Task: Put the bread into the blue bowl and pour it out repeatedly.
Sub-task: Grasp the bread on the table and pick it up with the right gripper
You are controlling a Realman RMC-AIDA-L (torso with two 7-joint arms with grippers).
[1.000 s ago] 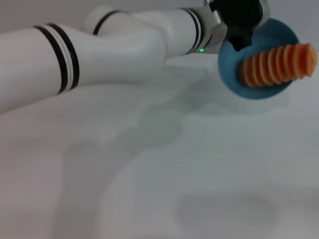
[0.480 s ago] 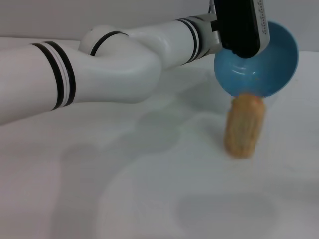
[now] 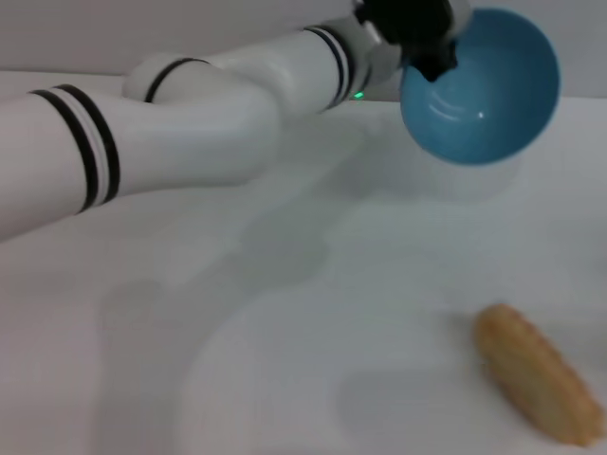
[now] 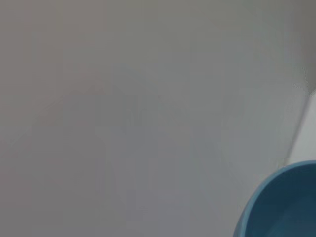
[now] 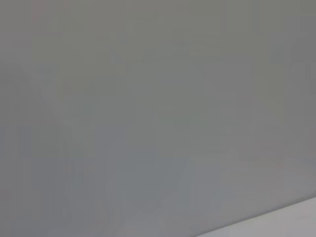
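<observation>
My left gripper (image 3: 425,38) is shut on the rim of the blue bowl (image 3: 479,85) and holds it in the air at the far right, tipped on its side with the empty inside facing me. A part of the bowl also shows in the left wrist view (image 4: 281,205). The bread (image 3: 536,384) lies on the white table at the near right, tan underside up, well below the bowl and apart from it. My right gripper is out of view.
My left arm (image 3: 190,123) stretches across the upper left of the head view, above the white table (image 3: 285,360). The right wrist view shows plain grey surface and a white corner at the lower right.
The bread slid out of the tipped bowl, dropped to the table and rolled toward the near right. The bowl stayed tipped in the air and rose slightly.
</observation>
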